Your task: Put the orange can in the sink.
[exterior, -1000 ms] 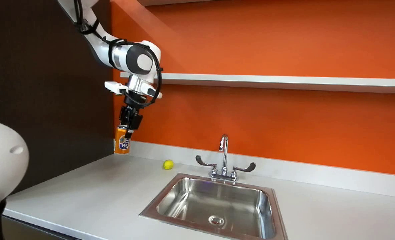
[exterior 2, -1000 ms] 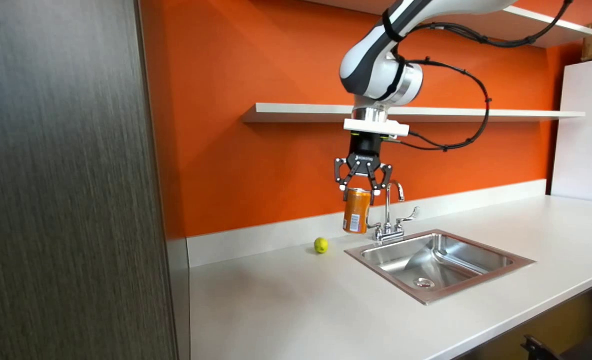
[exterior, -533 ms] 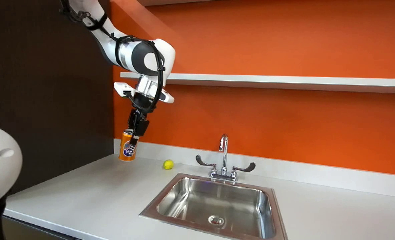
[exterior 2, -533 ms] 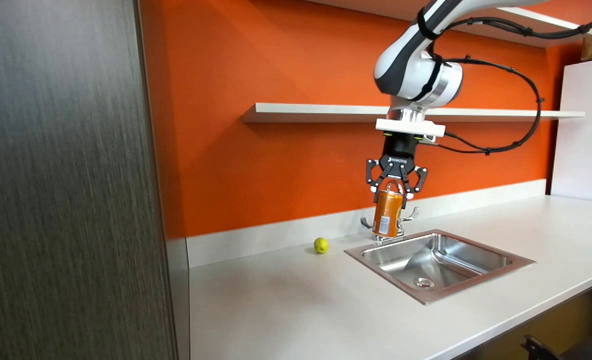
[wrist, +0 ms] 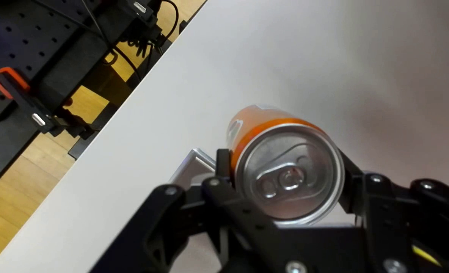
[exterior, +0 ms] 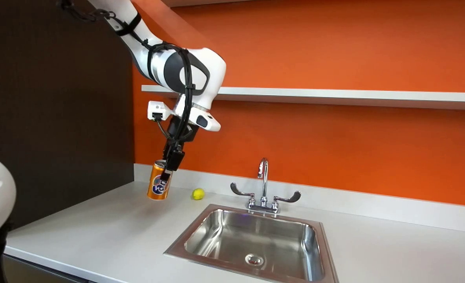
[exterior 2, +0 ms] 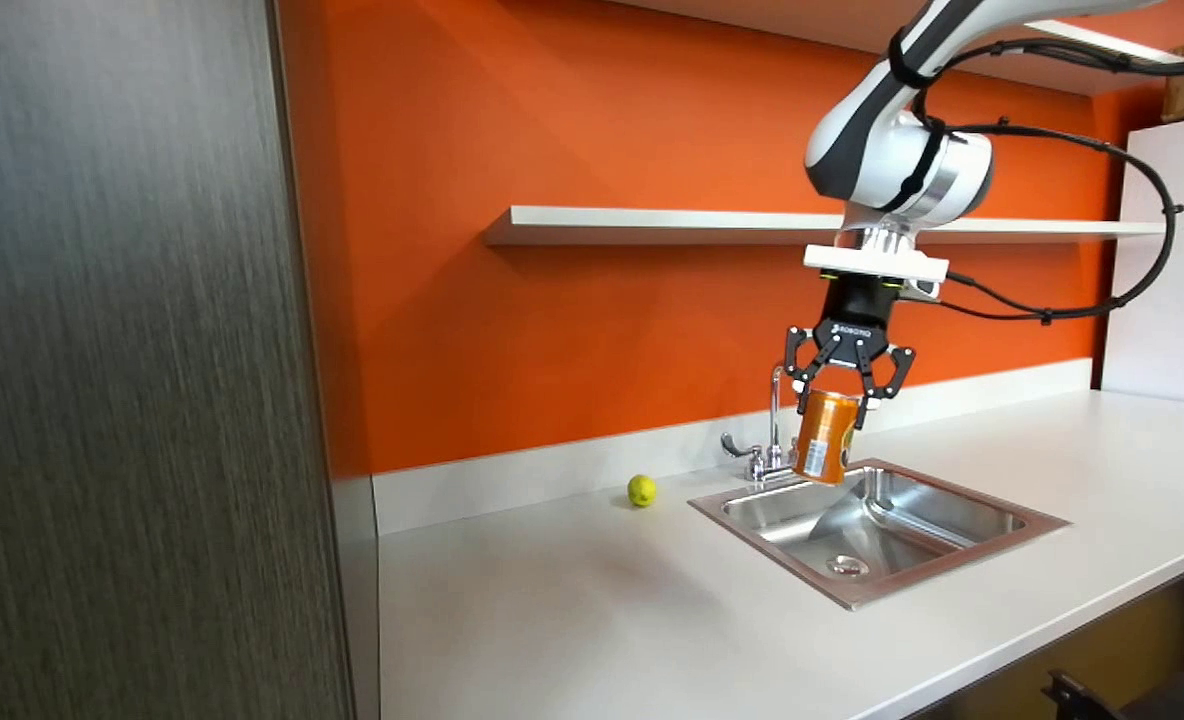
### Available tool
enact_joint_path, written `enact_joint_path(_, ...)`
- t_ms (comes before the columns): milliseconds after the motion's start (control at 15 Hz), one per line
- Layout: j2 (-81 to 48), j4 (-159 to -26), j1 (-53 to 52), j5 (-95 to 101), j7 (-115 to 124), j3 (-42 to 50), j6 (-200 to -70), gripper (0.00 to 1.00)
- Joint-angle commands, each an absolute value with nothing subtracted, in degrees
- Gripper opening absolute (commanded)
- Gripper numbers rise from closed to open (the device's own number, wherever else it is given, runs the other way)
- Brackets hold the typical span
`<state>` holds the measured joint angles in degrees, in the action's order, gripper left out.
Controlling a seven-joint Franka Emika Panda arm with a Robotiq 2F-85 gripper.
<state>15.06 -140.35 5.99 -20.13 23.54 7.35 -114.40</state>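
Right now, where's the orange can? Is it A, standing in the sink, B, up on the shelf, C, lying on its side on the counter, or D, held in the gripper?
D: the gripper holds the orange can near its top, and the wrist view shows the fingers on either side of it.

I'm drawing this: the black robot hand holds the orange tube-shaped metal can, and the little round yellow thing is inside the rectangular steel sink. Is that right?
Not quite: the little round yellow thing isn't in the rectangular steel sink. Both exterior views show it on the flat white countertop instead. The black hand does hold the orange can.
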Motion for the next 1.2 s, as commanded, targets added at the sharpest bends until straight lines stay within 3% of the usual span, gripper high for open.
enact_joint_path(0, 16.83, -140.50, 8.08, -19.73, 23.16, 7.61, -112.90, 0.38)
enact_joint_path(67, 15.05, -140.39, 7.68, -20.20, 23.27, 7.09, -114.25, 0.38)
enact_joint_path(133, 14.98, -140.41, 7.84, -20.18, 23.26, 7.20, -114.29, 0.63)
enact_joint_path(467, 14.50, -140.53, 7.79, -20.16, 23.27, 7.11, -114.35, 0.63)
enact_joint_path(533, 14.50, -140.53, 7.79, -20.16, 23.27, 7.10, -114.35, 0.38)
enact_joint_path(1133, 2.10, -130.21, 7.38, -14.69, 23.15, 6.41, -118.90, 0.38)
